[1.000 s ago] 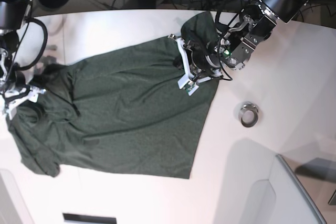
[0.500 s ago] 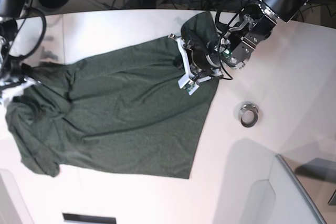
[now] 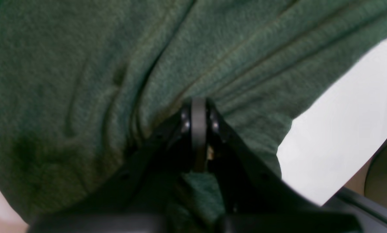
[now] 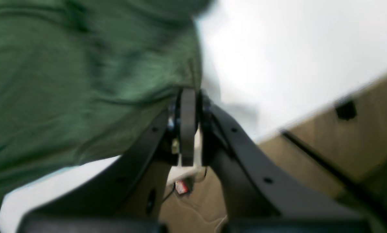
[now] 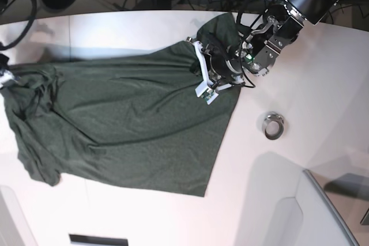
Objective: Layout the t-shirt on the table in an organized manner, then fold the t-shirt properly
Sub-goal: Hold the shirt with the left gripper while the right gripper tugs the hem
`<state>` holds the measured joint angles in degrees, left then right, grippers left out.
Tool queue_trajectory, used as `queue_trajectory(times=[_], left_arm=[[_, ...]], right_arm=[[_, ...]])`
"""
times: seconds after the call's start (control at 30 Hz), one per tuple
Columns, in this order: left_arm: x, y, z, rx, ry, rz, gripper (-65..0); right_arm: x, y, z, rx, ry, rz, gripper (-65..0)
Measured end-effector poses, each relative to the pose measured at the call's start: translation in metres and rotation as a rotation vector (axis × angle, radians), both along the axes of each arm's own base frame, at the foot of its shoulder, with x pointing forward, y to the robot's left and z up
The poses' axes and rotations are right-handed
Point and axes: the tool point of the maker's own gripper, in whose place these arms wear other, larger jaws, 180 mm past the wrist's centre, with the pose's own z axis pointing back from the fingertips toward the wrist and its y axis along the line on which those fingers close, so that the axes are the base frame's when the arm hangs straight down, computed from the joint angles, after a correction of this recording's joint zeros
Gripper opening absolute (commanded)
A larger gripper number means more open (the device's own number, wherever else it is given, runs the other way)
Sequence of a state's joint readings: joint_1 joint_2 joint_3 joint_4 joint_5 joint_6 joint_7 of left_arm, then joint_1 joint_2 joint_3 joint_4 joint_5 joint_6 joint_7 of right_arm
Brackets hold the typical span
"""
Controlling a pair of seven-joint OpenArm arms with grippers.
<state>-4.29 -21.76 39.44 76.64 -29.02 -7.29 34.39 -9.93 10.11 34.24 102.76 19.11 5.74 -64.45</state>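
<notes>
Base view shows the table (image 5: 144,27), white and broad, with the t-shirt (image 5: 132,125) spread across it, its long axis running between the two grippers. It is dark green and lies mostly flat but creased, with loose folds at the end toward the right gripper. A small metal ring (image 5: 273,125) sits on the bare tabletop, apart from the cloth and just beyond the left gripper.

The left gripper (image 5: 209,79) is at the shirt's far end, near the hem corner. In its wrist view the left gripper (image 3: 198,113) has its jaws pressed together with green cloth bunched around and behind the tips, so it appears clamped on the t-shirt (image 3: 115,64).

The right gripper (image 5: 4,76) is at the picture's edge, at the opposite end. In its blurred wrist view the right gripper (image 4: 187,106) has its jaws closed at the cloth's edge, apparently pinching the t-shirt (image 4: 83,64).

The stretch therefore runs straight from one gripper to the other; any further flattening likely means pulling them apart along that line.
</notes>
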Motion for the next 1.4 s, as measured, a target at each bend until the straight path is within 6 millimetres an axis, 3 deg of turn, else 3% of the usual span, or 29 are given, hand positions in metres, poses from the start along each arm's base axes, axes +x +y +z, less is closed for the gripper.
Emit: queue_trajectory(times=[0.13,0.2,0.33,0.4,0.47,0.53,0.63,0.73,0.83,0.87,0.93,1.0,1.07,1.17,1.4], left_arm=[[0.000,0.001,0.000,0.004,0.004,-0.001,-65.0],[0.000,0.000,0.000,0.001,0.004,0.001,-65.0],[0.000,0.000,0.000,-0.001,0.003,0.002,-65.0],[-0.001,0.000,0.000,-0.001,0.004,0.002,-65.0],[-0.001,0.000,-0.001,0.000,0.005,0.002,-65.0],[-0.001,0.001,-0.001,0.003,0.006,0.001,-65.0],[-0.001,0.001,-0.001,0.005,0.007,0.000,-65.0],[-0.001,0.001,-0.001,0.005,0.006,-0.001,-65.0],[0.000,0.001,0.000,0.006,0.006,0.000,-65.0],[0.000,0.001,0.000,0.007,0.005,0.000,-65.0],[0.000,0.001,0.000,0.006,0.005,0.000,-65.0],[0.001,0.001,0.000,0.006,0.003,-0.002,-65.0],[0.001,0.001,0.000,0.004,0.003,0.000,-65.0],[0.001,0.001,0.000,0.007,0.003,-0.001,-65.0],[0.000,0.001,-0.001,0.005,0.004,0.001,-65.0]], right_arm=[[0.066,0.045,0.021,0.008,-0.089,0.177,-63.9],[0.097,0.069,0.022,0.013,-0.103,0.260,-63.9],[0.136,0.143,-0.010,0.073,-0.019,0.488,-63.3],[0.141,0.161,-0.029,0.091,0.034,0.538,-60.8],[0.138,0.159,-0.045,0.111,0.094,0.525,-53.1],[0.130,0.146,-0.050,0.087,0.130,0.503,-41.1],[0.118,0.131,-0.034,0.053,0.072,0.488,-28.2],[0.100,0.095,-0.008,0.031,-0.039,0.368,-28.4],[0.056,0.053,-0.026,-0.003,0.039,0.232,-28.8],[0.041,0.049,-0.037,0.002,0.084,0.225,-28.8],[0.023,0.057,-0.054,0.037,0.130,0.228,-28.8],[0.027,0.068,-0.059,0.066,0.087,0.238,-28.8],[0.032,0.066,-0.063,0.067,0.073,0.232,-28.8],[0.022,0.056,-0.073,0.056,0.120,0.211,-28.8],[0.013,0.058,-0.093,0.087,0.147,0.193,-29.0]])
